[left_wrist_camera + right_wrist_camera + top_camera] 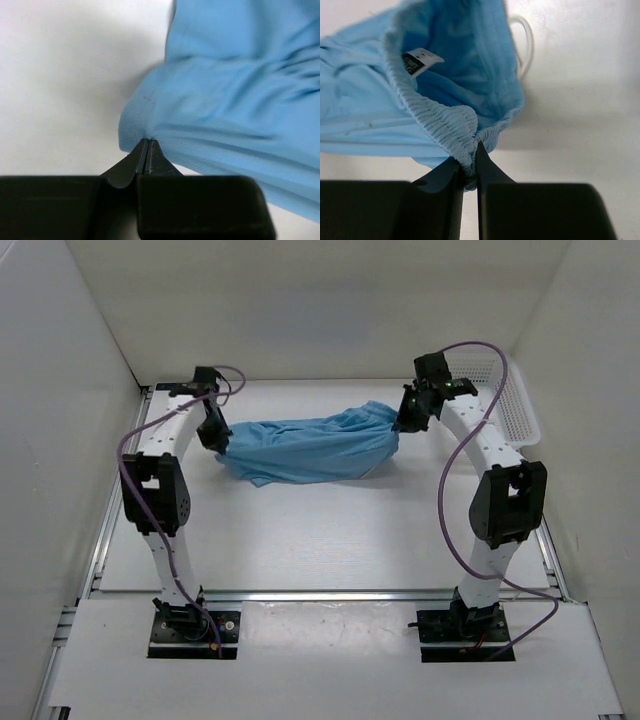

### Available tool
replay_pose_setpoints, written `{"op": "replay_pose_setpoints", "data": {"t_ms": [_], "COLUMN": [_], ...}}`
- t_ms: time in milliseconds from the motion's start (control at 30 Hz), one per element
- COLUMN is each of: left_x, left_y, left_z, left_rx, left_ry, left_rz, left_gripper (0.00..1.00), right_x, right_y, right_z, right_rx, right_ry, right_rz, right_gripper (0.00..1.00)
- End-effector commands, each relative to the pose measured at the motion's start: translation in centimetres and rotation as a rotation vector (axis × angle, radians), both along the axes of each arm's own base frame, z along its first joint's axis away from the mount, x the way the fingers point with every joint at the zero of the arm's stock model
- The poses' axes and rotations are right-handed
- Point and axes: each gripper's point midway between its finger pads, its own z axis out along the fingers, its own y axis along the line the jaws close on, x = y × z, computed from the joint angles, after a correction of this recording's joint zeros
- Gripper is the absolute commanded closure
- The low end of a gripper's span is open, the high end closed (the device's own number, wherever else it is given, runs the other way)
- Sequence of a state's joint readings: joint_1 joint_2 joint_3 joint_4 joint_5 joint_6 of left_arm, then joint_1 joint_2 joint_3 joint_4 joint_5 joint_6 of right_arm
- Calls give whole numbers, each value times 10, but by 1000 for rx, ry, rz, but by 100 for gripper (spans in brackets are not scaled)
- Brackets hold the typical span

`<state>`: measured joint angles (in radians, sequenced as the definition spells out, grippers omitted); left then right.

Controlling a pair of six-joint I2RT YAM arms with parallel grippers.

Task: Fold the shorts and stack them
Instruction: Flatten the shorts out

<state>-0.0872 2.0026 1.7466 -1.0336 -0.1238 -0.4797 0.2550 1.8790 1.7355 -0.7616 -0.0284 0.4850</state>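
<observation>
Left gripper (213,435) is clamping a corner of the shorts (310,448), its fingers (127,167) pressed together on the thin fabric edge. Right gripper (408,420) is clamping the opposite end, fingers (442,175) squeezing a bunched fold of the gathered waistband (435,117).

White table (320,540) is carrying both arms at its near edge. Shorts are hanging stretched between the two grippers over the far half of the table. Long axis is running left to right, tilting slightly so the right end is sitting farther back. Waistband end is pointing right and the leg end left. Middle is sagging toward the table; cannot tell how much is resting on it.

White mesh basket (510,405) is sitting at the far right edge, behind the right arm, apart from the shorts.

White drawstring (526,45) is looping out beside the open waist. Small label (421,61) is showing inside the waistband.
</observation>
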Motion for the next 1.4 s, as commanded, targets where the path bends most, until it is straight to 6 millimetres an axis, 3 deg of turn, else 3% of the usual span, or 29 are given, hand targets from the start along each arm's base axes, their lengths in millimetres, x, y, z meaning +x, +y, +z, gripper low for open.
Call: {"op": "replay_pose_setpoints", "data": {"t_ms": [0, 67, 167, 200, 233, 267, 300, 333, 400, 433, 533, 600, 633, 667, 733, 767, 800, 833, 867, 933, 967, 1000, 1033, 1067, 1100, 1167, 1200, 1233, 1367], "left_x": [-2, -17, -48, -63, -72, -90, -109, -123, -157, -169, -187, -175, -160, -150, -109, -95, -84, -69, -52, -53, -58, -61, -69, -76, -94, -107, -124, -129, -137], "left_y": [29, 31, 36, 36, 36, 37, 32, 28, 18, 10, 2, 3, 3, 5, 7, 14, 15, 14, 9, 3, -4, -5, -8, -7, -8, -14, -20, -29, -52], "left_z": [128, 166, 187, 167, 161, 166, 136, 126, 104, 98, 85, 76, 83, 81, 80, 79, 77, 54, 64, 54, 48, 51, 63, 63, 47, 48, 29, 24, -2], "left_rx": [83, 56, 51, 48, 44, 42, 18, -7, -59, -107, -156, -145, -135, -123, -87, -47, -36, -29, -36, -38, -50, -55, -61, -68, -77, -121, -138, -190, -213], "left_ry": [-260, -339, -384, -329, -325, -343, -273, -251, -229, -215, -231, -205, -226, -211, -208, -209, -201, -133, -152, -78, -57, -79, -119, -128, -86, -114, -63, -53, 6], "left_rz": [43, 47, 69, 81, 89, 89, 90, 96, 84, 73, 62, 68, 42, 48, 59, 77, 82, 83, 61, 48, 38, 46, 34, 48, 44, 37, 21, 2, -55], "left_gripper": [90, 90, 90, 90, 90, 90, 90, 90, 90, 90, 90, 90, 90, 90, 90, 90, 90, 76, 71, 56, 17, 8, 7, 6, 13, 28, 37, 53, 59], "right_x": [12, 9, -5, -14, -27, -33, -43, -59, -86, -103, -129, -133, -131, -121, -110, -104, -97, -93, -88, -82, -83, -85, -86, -86, -89, -90, -93, -96, -100], "right_y": [6, 6, 8, 7, 8, 4, 1, -5, -14, -21, -36, -39, -40, -40, -40, -40, -38, -38, -36, -31, -31, -26, -26, -26, -27, -28, -28, -30, -31], "right_z": [65, 76, 78, 81, 62, 55, 59, 33, 31, 9, 13, 16, 13, 15, 12, -1, -1, -6, -21, -23, -28, -28, -31, -31, -36, -40, -43, -47, -53], "right_rx": [57, 72, 126, 135, 133, 118, 121, 95, 74, 48, 35, 35, 25, 12, -6, -30, -31, -44, -58, -45, -51, -42, -42, -42, -47, -52, -56, -64, -70], "right_ry": [-154, -186, -243, -254, -200, -188, -199, -141, -143, -99, -121, -135, -127, -130, -119, -82, -79, -66, -23, -7, 14, 17, 18, 18, 33, 34, 44, 52, 70], "right_rz": [39, 32, 21, 28, 25, 14, 14, 4, -5, -16, -66, -83, -89, -99, -96, -104, -104, -92, -91, -78, -78, -62, -62, -62, -61, -54, -53, -44, -44], "right_gripper": [100, 100, 100, 100, 100, 100, 100, 100, 100, 100, 100, 100, 100, 100, 100, 100, 100, 100, 100, 100, 100, 100, 100, 100, 100, 100, 100, 100, 100]}}
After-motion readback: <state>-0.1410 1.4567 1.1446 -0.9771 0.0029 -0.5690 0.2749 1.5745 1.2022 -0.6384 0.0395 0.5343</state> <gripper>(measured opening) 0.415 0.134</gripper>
